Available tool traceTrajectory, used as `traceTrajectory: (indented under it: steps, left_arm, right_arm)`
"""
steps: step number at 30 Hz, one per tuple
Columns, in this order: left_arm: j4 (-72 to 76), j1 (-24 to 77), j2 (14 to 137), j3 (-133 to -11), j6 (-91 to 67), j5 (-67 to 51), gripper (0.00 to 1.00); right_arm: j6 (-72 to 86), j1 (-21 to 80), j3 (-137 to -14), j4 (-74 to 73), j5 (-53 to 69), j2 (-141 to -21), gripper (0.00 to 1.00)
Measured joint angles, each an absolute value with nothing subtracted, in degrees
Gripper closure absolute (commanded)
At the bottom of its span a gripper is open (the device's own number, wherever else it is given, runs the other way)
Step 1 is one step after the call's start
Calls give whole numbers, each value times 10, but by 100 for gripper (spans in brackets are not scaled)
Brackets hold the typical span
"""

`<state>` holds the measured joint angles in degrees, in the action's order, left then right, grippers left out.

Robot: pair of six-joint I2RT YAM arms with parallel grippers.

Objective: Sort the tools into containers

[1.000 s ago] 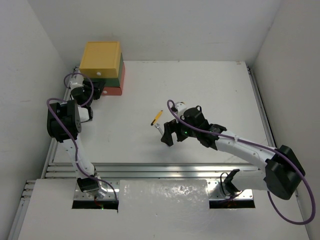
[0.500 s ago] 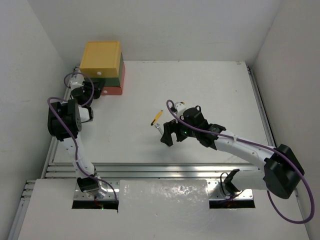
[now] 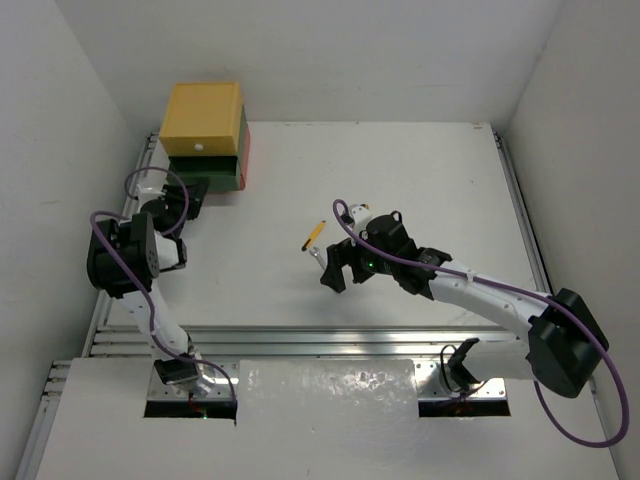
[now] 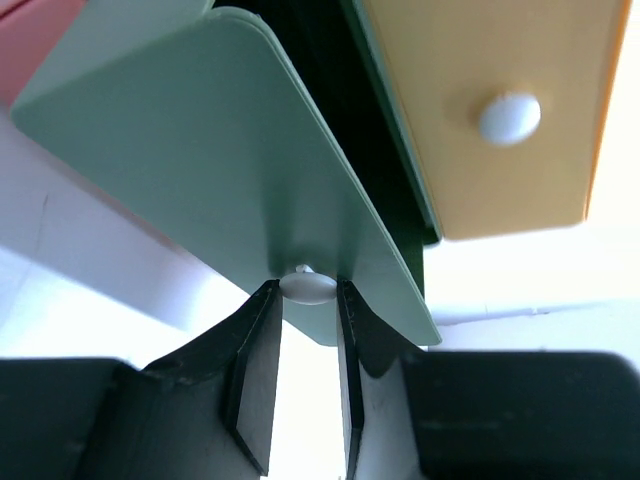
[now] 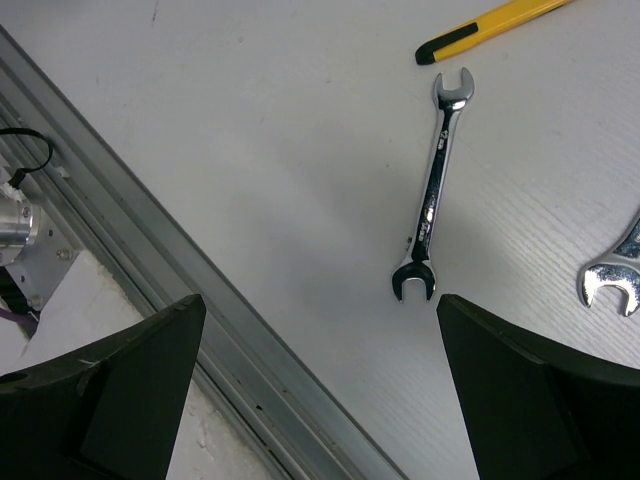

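Tool sorting at the drawer-opening step, as it looks from above the rig. At the far left of the tabletop (image 3: 420, 180) stands the stack of containers: yellow drawer (image 3: 203, 112) on top, dark green drawer (image 4: 200, 170) in the middle, red-orange drawer (image 3: 246, 152) below. The left end effector (image 4: 308, 290) is clamped on the white knob (image 4: 308, 286) of the green drawer, whose front stands out from the stack. The right end effector (image 5: 320, 300) hangs with its fingers wide apart over the middle of the tabletop, holding nothing. Beneath it lie a silver wrench (image 5: 432, 195), a second wrench (image 5: 615, 270) to its right, and a yellow tool with a black tip (image 5: 490, 25) just beyond. These three remain unsorted; the drawers' contents are hidden. An aluminium rail (image 5: 200, 330) borders the near edge. The left arm, standing before the stack, would probably hinder any delivery.
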<state>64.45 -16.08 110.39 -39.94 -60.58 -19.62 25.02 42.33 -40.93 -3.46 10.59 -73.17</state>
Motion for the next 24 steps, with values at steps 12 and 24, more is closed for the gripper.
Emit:
traceTrajectory:
  steps: [12,24]
  left_arm:
    - [664,-162,1044,-307,-613,-200,44]
    - [388,-153,755,-282,-561,-158,0]
  right_arm:
    - [255,422,-425,-59,85,-741,1]
    - [290,297,-643,-197,-48,-958,34]
